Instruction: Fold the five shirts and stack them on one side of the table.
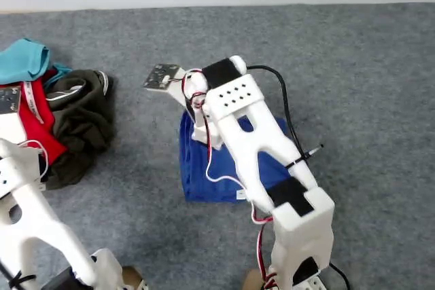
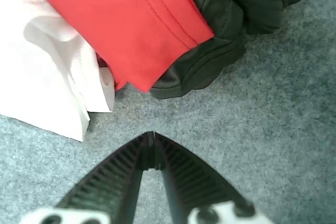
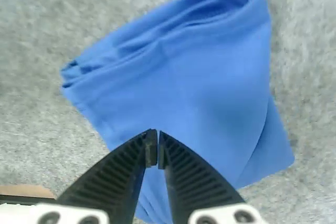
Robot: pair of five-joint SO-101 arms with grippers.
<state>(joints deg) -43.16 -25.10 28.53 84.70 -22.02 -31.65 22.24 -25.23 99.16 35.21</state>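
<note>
1. Counter (image 1: 367,86): grey, carpet-like surface; its far edge meets a pale wall. In the high view there is broad bare room to the right of the middle and along the far edge.
2. Blue shirt (image 1: 197,174): folded to a compact rectangle, lying flat near the middle of the counter, well apart from the other garments. The right wrist view (image 3: 199,66) shows stacked fold layers along one edge.
3. Right end effector (image 3: 157,148): fingers pressed together, gripping nothing. It hangs over the blue shirt; contact with the cloth cannot be judged.
4. Left end effector (image 2: 154,153): tips closed and empty, over bare counter just short of the pile's near edge.
5. Pile at the left side of the high view, all crumpled and unfolded:
   - the red shirt (image 1: 37,117) lies over the dark olive shirt (image 1: 85,117);
   - the teal shirt (image 1: 24,59) sits at the far end;
   - in the left wrist view a white shirt (image 2: 47,77) lies partly under the red one (image 2: 131,19), with the olive one (image 2: 231,19) beside it.
6. Hidden or cut off:
   - the right arm covers much of the blue shirt's middle in the high view;
   - the left arm covers the pile's near part;
   - the pile runs off the left frame edge, so the white shirt's full extent cannot be made out.
</note>
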